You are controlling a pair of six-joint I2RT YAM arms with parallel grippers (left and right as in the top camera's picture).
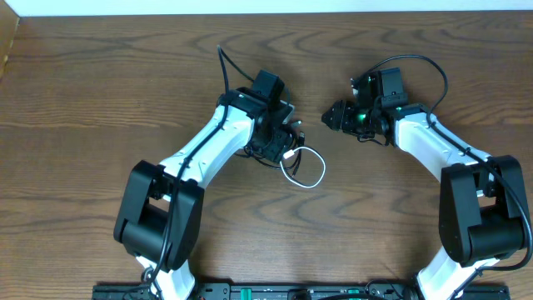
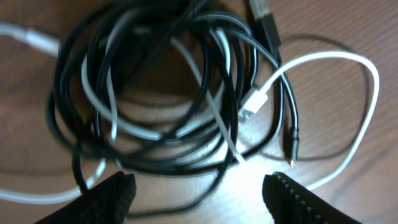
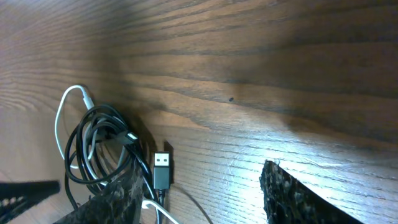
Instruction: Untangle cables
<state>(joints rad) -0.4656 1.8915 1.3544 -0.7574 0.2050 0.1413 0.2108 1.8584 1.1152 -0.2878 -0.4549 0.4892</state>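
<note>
Here, tangled cables [image 2: 186, 140] lie just ahead of the left tool [image 2: 199, 186].

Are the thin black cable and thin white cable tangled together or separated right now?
Tangled. In the left wrist view, the thin black cable loops through the thin white cable in one bundle.

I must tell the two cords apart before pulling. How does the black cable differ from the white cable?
Colour: the black cable is dark, the white cable pale. Shape: the black cable forms most of the coil; the white cable sends one wide loop out beside it. Ends: the black USB plug lies at the coil's edge; the white plug lies across its strands. Both rest on the table, wound through each other.
</note>
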